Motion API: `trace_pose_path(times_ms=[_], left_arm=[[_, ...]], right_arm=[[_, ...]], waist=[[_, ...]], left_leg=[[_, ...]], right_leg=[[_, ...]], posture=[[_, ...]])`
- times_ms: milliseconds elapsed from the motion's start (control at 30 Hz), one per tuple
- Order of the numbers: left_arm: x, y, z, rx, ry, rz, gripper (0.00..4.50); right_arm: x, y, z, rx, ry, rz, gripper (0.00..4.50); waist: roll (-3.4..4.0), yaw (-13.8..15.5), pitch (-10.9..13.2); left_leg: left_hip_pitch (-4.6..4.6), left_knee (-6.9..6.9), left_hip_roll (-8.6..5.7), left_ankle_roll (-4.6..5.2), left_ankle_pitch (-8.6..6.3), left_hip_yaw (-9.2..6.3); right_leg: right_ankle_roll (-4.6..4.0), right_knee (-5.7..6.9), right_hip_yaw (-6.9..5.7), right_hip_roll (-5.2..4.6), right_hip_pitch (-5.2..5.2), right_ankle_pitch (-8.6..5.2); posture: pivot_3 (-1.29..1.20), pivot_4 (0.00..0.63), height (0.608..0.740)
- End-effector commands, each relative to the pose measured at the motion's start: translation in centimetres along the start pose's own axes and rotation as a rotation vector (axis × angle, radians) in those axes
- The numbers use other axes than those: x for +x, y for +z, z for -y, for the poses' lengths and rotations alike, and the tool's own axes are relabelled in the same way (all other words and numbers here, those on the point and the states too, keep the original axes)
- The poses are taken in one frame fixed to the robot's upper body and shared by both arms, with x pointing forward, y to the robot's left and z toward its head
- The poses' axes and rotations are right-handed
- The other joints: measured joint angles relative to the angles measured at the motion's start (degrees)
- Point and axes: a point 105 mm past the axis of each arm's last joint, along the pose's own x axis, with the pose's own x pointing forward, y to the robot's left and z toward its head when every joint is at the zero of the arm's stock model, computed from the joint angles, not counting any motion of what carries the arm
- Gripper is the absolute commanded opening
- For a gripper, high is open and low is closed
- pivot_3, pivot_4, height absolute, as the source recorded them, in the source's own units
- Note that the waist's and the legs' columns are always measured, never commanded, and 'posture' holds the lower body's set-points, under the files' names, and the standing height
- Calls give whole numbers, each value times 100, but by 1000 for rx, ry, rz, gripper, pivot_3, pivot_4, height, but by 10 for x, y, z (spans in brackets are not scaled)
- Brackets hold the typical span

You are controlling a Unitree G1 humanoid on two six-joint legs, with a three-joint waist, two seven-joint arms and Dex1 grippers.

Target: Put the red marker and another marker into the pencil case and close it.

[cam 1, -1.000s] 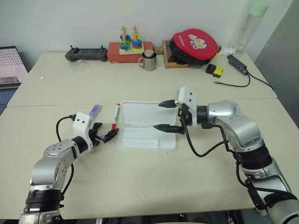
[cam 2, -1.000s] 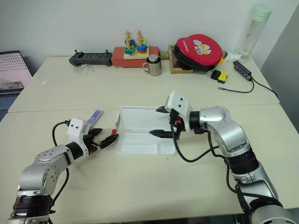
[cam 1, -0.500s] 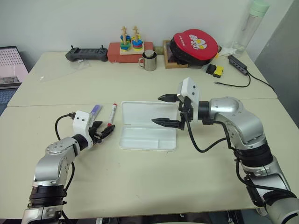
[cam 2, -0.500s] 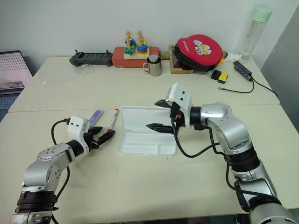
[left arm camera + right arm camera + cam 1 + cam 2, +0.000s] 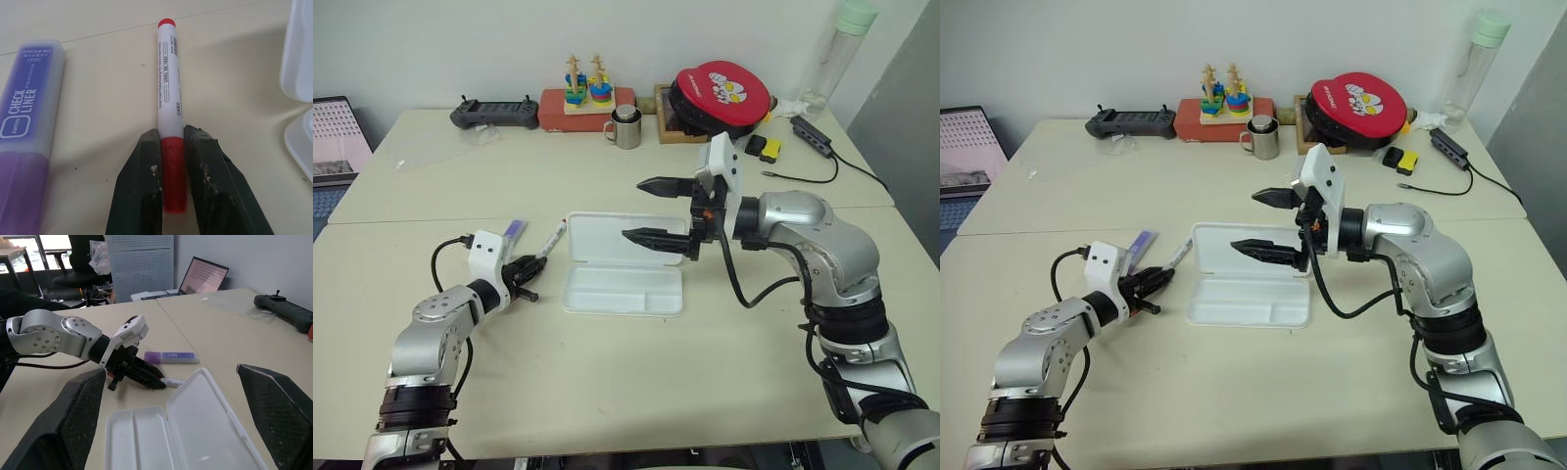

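From the left eye view, the pencil case lies open near the middle of the front worktop, its lid raised behind a shallow tray with nothing in it. The left gripper sits low on the worktop just to the case's left, its two fingers pressed together on the red end of the red marker, whose white barrel slants away toward the case's rear left corner. The purple marker lies flat beside it, farther toward the left edge. The right gripper hangs above the lid, jaws spread wide, holding nothing. Along the far edge of the rear table stand a metal mug, a peg toy and a red pouch.

The left wrist view shows both black fingers clamped on either side of the red marker's red end, the printed white barrel running out ahead, the purple marker parallel and apart from it, and a corner of the case at the side.

The right wrist view looks between its wide-apart fingers at the open case: tray and lid both bare, both markers outside it.
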Motion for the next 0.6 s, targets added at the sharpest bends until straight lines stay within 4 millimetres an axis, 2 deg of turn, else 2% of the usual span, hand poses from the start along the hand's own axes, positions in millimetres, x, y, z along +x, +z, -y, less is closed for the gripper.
trace_pose_path(times_ms=[33, 133, 200, 300, 367, 433, 467, 533, 600], left_arm=[[0, 13, -11, 22, 69, 51, 424], [-4, 37, -28, -39, 143, 178, 423], [-12, 71, -28, -81, 110, 337, 423], [-28, 121, -5, -85, -72, 525, 423], [-36, 138, 18, -16, -225, 547, 423], [-40, 137, 50, 97, -412, 476, 423], [-40, 128, 68, 179, -517, 402, 423], [-38, 100, 88, 345, -644, 245, 423], [-36, 70, 94, 517, -731, 97, 423]], right_arm=[[-4, 21, -1, -60, 3, 50, 4500], [-6, 26, 1, -65, -2, 66, 4500], [-9, 28, -2, -58, 20, 74, 4500], [-20, 27, -14, -33, 97, 58, 4500], [-27, 24, -18, -25, 117, 34, 4500], [-33, 19, -16, -24, 100, 3, 4500], [-36, 18, -13, -26, 83, -8, 4500], [-40, 17, -9, -30, 58, -18, 4500], [-42, 17, -7, -36, 44, -24, 4500]], waist=[[0, -2, 0], [0, 1, 0], [-2, 1, 0], [-5, 14, -2], [-6, 14, -3], [-9, -2, -5], [-9, -4, -5], [-2, -4, -8], [0, -6, -9]], left_leg=[[0, 0, 0, 0, 0, 0], [-1, 2, 0, 0, 0, 1], [-3, 5, 0, 0, 0, -1], [-11, 13, 0, 0, 0, -6], [-12, 20, -1, 0, 0, -6], [-17, 20, -1, 0, -1, -9], [-14, 16, -1, 0, 0, -5], [-10, 9, -1, 0, 0, 0], [-3, 2, 2, 0, 0, 6]], right_leg=[[0, 0, 0, 0, 0, 0], [0, 0, 0, 0, 0, 0], [0, 1, -2, 0, -1, 0], [0, 0, -2, -2, -2, 1], [2, -1, 0, -4, 0, 2], [3, -6, 4, -5, 1, 2], [3, -5, 6, -5, 2, 2], [3, -6, 8, -5, 1, 2], [3, -8, 7, -2, 2, 2]], posture=[[0, 150, 740], [0, 150, 740], [0, 150, 740], [0, 150, 740], [0, 150, 740], [0, 150, 740], [0, 150, 740], [0, 150, 740], [0, 150, 740]])
